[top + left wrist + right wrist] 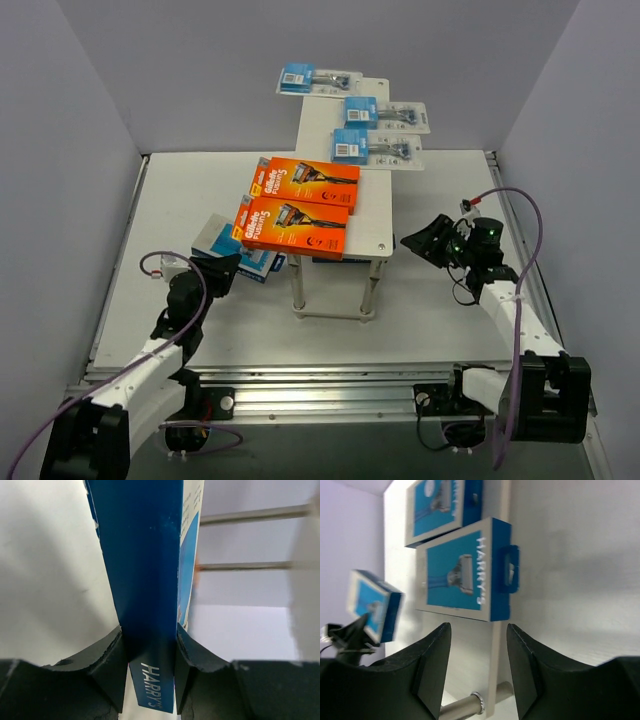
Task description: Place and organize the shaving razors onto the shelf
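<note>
From my station I saw one white table (440, 190) carrying one two-tier shelf (372, 215) with a long pale top and thin metal legs. Two arms reached in from the near edge. The left arm stretched low toward the shelf's left side, and the right arm was bent, angling in from the right.

Two flat orange boxes (305, 182) picturing a razor lay side by side on the near end of the top, overhanging its left edge.

I counted three flat blue-and-white boxes. Two (457, 570) lay on the lower tier (overhead, the top hid nearly all of them). The third blue-and-white box (145, 570) was held roughly flat just left of the shelf, its upper end cut off in the left wrist view. I could not tell whether it touched the table.

Three clear blister packs (385, 112) with blue cards lay across the far end of the top.

The left gripper (149, 630) was clamped on the third box's spine. The right gripper (479, 626) hovered beside the shelf with its fingers apart and nothing between them.
</note>
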{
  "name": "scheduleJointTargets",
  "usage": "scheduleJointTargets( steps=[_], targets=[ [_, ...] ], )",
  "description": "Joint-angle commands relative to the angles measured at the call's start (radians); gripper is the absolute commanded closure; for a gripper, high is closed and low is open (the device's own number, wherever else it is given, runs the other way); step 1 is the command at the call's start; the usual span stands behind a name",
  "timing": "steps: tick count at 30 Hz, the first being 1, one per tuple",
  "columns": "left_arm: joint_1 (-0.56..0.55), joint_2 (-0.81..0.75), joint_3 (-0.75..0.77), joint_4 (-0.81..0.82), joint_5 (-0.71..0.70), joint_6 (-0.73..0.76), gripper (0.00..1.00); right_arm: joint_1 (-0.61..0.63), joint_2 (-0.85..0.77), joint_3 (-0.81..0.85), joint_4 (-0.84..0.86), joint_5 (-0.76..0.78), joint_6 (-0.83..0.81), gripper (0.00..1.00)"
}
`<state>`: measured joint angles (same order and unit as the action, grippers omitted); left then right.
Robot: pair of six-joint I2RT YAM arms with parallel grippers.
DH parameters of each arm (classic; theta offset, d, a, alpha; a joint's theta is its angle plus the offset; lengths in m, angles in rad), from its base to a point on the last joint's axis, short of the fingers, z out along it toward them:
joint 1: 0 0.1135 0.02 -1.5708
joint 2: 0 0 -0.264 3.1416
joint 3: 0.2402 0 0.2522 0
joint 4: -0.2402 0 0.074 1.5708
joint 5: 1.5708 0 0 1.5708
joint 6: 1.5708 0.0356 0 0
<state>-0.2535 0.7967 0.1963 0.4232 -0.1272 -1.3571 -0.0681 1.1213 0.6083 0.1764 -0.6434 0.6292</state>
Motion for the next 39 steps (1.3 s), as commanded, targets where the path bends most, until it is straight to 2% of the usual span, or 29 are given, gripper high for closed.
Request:
scheduleJointTargets(
  steps=[1,7,14,18,23,27,31,34,39],
  targets=[
    [-0.006,0.123,0.058,0.159,0.080,-0.013,0.98,0.017,-0.017,0.022,0.159,-0.091,0.044,0.56],
    [-0.026,0.245,0.133,0.224,0.067,-0.010,0.98,0.040,0.052,0.048,0.287,-0.177,0.125,0.58],
    [-0.044,0.332,0.209,0.253,0.067,-0.002,0.98,0.128,0.133,0.090,0.365,-0.171,0.145,0.59],
    [-0.082,0.415,0.241,0.336,0.058,-0.017,0.98,0.207,0.195,0.134,0.400,-0.183,0.145,0.59],
    [-0.127,0.539,0.265,0.472,0.035,-0.045,0.98,0.249,0.258,0.168,0.503,-0.208,0.208,0.59],
    [-0.155,0.590,0.288,0.543,0.020,-0.065,0.98,0.275,0.284,0.162,0.552,-0.185,0.254,0.58],
    [-0.184,0.619,0.327,0.545,0.012,-0.062,0.98,0.304,0.334,0.139,0.623,-0.164,0.314,0.55],
    [-0.197,0.651,0.344,0.569,0.012,-0.074,0.98,0.333,0.371,0.117,0.730,-0.162,0.352,0.54],
    [-0.224,0.706,0.347,0.637,0.012,-0.111,0.98,0.393,0.396,0.136,0.746,-0.142,0.363,0.52]
  ],
)
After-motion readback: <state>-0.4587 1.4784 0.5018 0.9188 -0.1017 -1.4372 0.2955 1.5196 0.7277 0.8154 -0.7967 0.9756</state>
